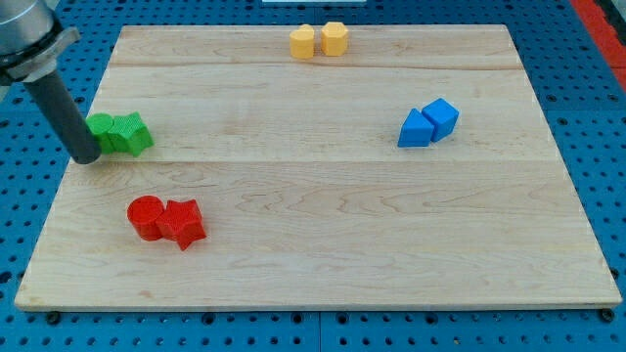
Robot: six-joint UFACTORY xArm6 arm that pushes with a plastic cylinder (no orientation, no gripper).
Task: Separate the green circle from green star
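The green circle (102, 129) and the green star (131, 133) lie touching side by side near the board's left edge, the circle on the left. My tip (86, 156) rests on the board just left of and slightly below the circle, and the dark rod hides the circle's left edge.
A red circle (146, 216) and a red block (183, 223) touch at lower left. Two yellow blocks (319, 40) sit at the top edge. Two blue blocks (428, 122) sit at the right. The wooden board (323, 196) ends close to my tip on the left.
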